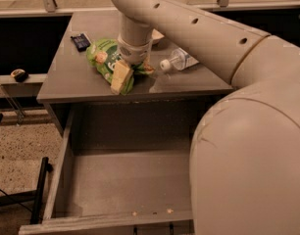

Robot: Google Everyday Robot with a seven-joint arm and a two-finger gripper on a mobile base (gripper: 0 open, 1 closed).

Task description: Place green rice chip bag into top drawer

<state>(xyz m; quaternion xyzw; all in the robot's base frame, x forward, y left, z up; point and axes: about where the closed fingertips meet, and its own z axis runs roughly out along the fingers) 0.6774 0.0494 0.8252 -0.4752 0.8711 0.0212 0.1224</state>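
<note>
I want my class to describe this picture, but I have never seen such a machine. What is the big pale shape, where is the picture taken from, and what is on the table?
The big pale shape is a robot's arm, reaching in from the right. At its end is the tool, the part it grasps with. The tool is down on a green snack bag that lies on the grey table. I cannot tell whether it grips the bag yet. There is only one picture, looking down from above the table's front. Also on the table are a clear plastic bottle on its side and a small dark packet. Below the tabletop, a wide drawer is pulled open.
</note>
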